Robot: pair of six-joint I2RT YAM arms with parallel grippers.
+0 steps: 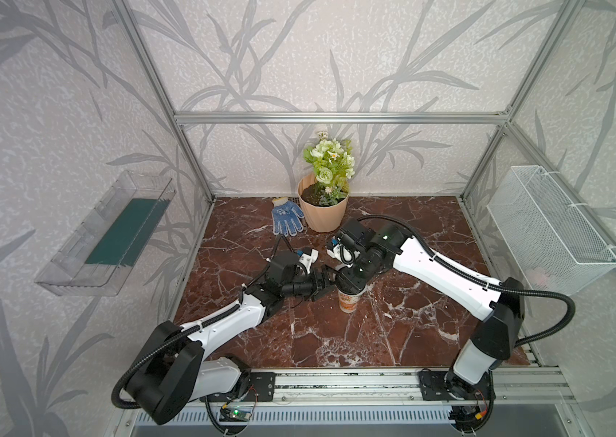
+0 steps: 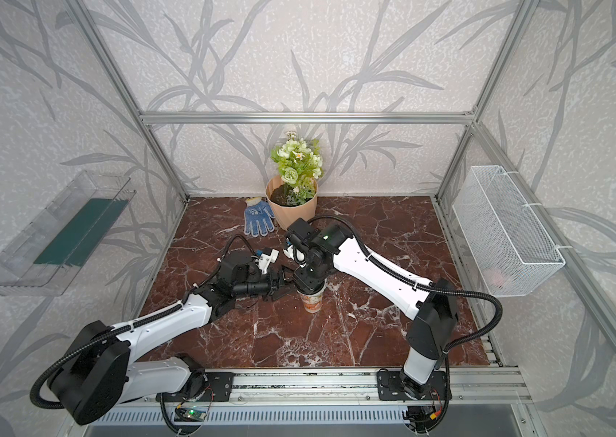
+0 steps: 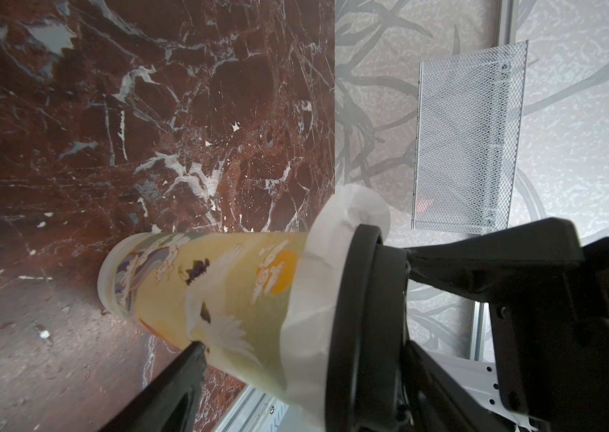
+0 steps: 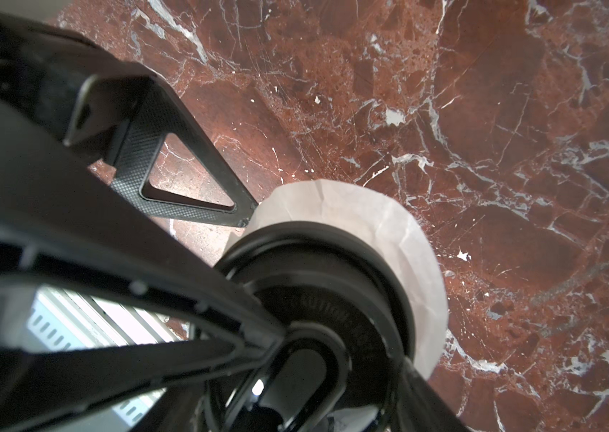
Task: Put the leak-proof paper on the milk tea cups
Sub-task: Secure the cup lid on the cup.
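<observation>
L arm low, reaching in from near left; left tool (image 1: 331, 282) jaws apart, one finger (image 3: 187, 370) touching milk tea cup (image 1: 350, 304) wall | R arm bent over from right; right tool (image 4: 327, 295) clamped on black lid (image 4: 314, 262) | leak-proof paper (image 4: 389, 224) under lid, draped over cup mouth (edges crumpled) | cup upright mid-surface (image 1: 393, 340)

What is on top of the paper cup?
Crumpled leak-proof paper drapes over the mouth of the paper cup, with a black lid on it. What's inside the cup is covered.

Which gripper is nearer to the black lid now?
Right. The right gripper has fingers on both sides of the lid, atop the cup; the left gripper is lower, beside the cup's wall.
</observation>
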